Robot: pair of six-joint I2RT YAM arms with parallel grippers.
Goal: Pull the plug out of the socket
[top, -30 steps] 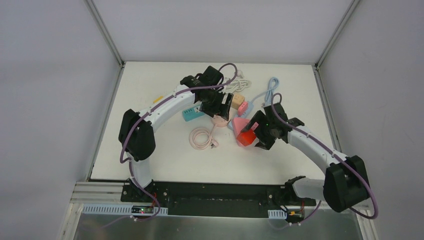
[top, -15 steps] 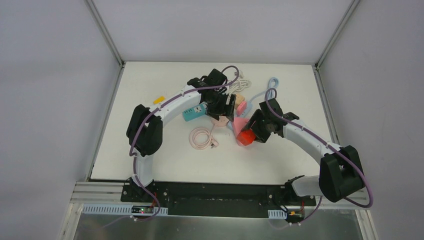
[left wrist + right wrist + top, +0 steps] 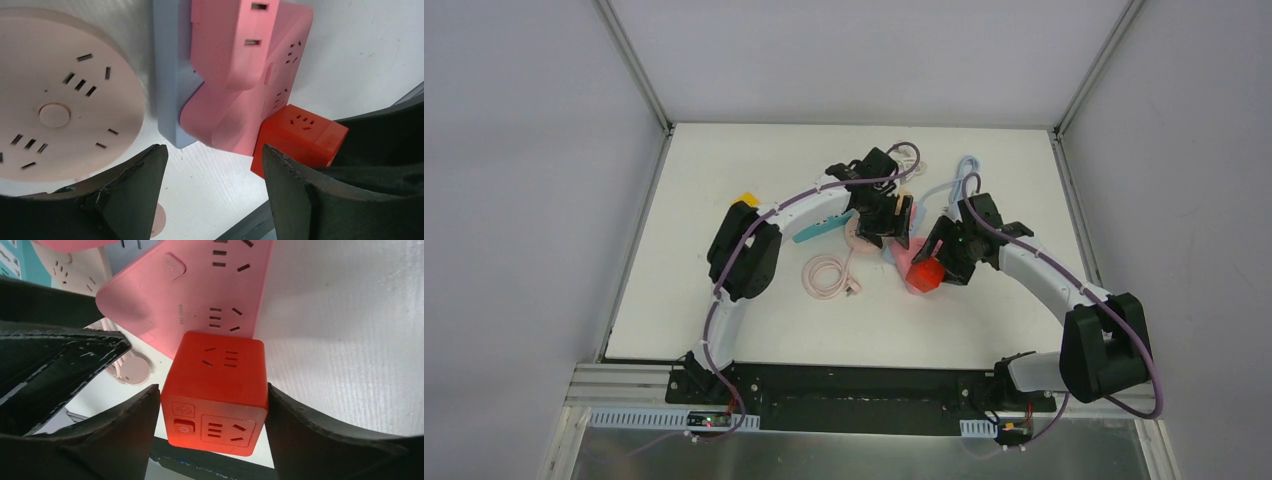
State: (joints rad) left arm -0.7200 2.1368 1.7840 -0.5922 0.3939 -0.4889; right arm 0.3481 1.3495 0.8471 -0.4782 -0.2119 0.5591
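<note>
A red cube plug (image 3: 215, 390) sits against the edge of a pink triangular socket (image 3: 200, 290). My right gripper (image 3: 212, 412) is open around the cube, one finger on each side. In the top view the cube (image 3: 923, 274) is at mid-table in the right gripper (image 3: 934, 262). My left gripper (image 3: 215, 165) is open and empty just above the table. Ahead of it lie the pink socket (image 3: 240, 95), a blue-grey strip (image 3: 170, 75) under it and the red cube (image 3: 300, 135). In the top view the left gripper (image 3: 890, 222) hangs over the socket cluster.
A round pale-pink socket (image 3: 60, 100) lies left of the left gripper. A teal power strip (image 3: 812, 231), a coiled pink cable (image 3: 827, 275), a light-blue cable (image 3: 967, 168) and a white cable (image 3: 911, 155) lie around the cluster. A yellow piece (image 3: 746, 198) lies at the left.
My left arm has swung right and its gripper now hangs over the pink socket. My right gripper, still around the red cube, has barely moved.
</note>
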